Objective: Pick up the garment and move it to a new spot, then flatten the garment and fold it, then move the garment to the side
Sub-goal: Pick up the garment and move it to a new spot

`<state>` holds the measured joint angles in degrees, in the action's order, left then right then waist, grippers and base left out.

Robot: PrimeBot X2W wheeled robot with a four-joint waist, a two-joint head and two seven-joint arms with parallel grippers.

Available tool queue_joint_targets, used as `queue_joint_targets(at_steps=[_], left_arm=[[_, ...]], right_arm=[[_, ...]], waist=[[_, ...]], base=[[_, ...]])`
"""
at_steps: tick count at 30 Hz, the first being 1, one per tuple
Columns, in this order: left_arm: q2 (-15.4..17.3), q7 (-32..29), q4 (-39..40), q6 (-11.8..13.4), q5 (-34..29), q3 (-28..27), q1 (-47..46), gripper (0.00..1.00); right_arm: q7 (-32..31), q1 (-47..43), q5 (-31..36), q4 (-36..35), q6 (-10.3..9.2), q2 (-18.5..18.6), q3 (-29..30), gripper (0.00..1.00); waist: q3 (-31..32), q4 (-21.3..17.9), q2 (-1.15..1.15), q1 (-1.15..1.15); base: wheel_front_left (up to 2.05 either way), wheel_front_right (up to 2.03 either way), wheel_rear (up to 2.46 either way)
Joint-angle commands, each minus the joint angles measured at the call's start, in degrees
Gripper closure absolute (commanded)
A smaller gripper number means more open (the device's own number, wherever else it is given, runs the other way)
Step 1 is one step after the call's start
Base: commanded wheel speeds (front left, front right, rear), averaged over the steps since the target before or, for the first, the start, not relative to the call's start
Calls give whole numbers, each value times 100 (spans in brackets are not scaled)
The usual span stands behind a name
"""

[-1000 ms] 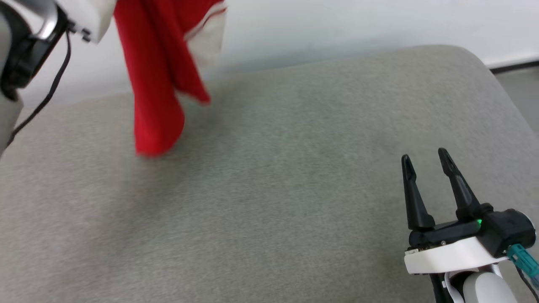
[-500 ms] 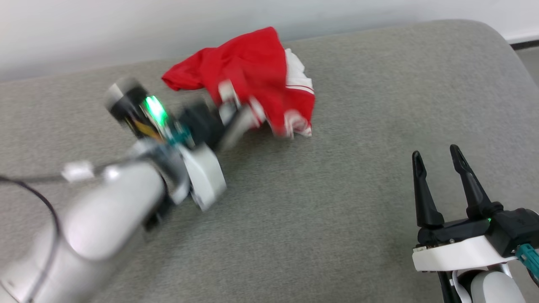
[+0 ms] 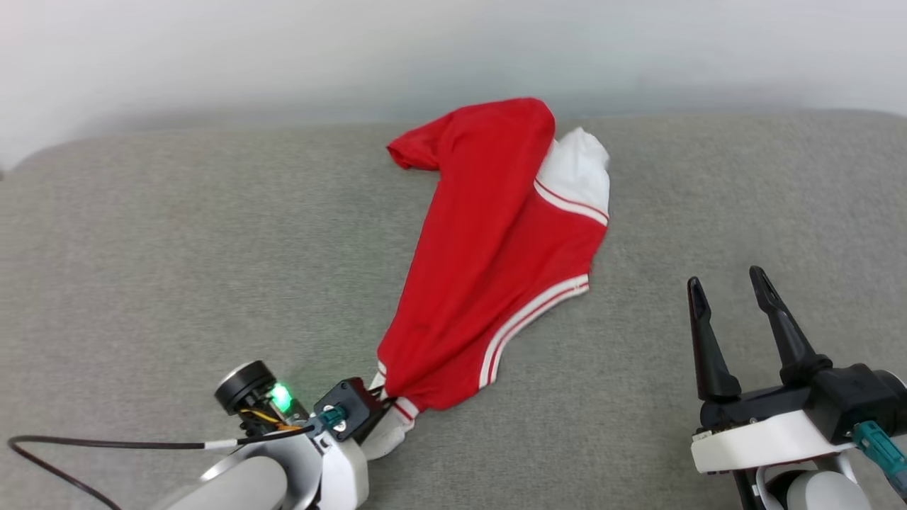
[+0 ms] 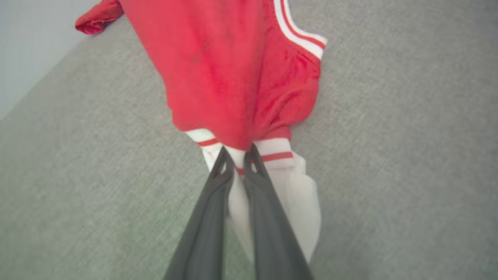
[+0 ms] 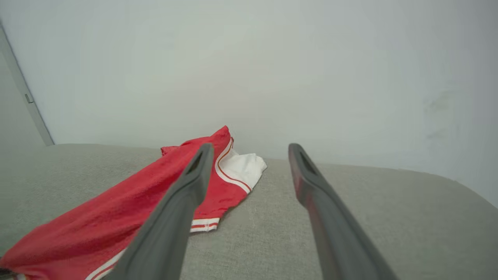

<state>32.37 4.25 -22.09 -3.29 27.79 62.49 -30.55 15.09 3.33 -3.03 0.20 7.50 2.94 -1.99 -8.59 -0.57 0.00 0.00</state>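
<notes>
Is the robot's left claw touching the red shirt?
Touching. In the left wrist view, the left gripper is pinched shut on the striped trim of the shirt, with fabric caught between its tips.

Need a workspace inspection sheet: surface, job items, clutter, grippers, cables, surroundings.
Surface: grey woven fabric cushion, shirt lying on it.
Job's things: red short-sleeved jersey shirt with white sleeves and striped trim, stretched out, rumpled, unfolded.
Clutter: nothing seen.
Grippers: left gripper shut on the shirt's striped sleeve trim; right gripper open, empty.
Cables: black cable trails from the left wrist.
Surroundings: plain pale wall behind.
</notes>
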Motion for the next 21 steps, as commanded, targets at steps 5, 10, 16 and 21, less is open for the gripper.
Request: queue_joint_targets(at_steps=[5,10,16,21], left_arm=[[159,97,-84,140,-34,-21,139,100],[122,267,35,269,44,-29,347,51],[66,860,289,748,290,-489,559,0],[158,1071,794,1303,543,-1169,826,0]], right_arm=[[12,-128,7,51,-2,-10,8,0],[12,-219,-52,78,-2,-11,7,0],[12,-252,-312,171,-2,-11,31,0],[12,-319,-253,98,-2,-10,117,0]], waist=[[263,287,0,0],[381,398,0,0],[506,518,0,0],[587,620,0,0]], base=[[0,0,0],[0,0,0],[0,0,0],[0,0,0]])
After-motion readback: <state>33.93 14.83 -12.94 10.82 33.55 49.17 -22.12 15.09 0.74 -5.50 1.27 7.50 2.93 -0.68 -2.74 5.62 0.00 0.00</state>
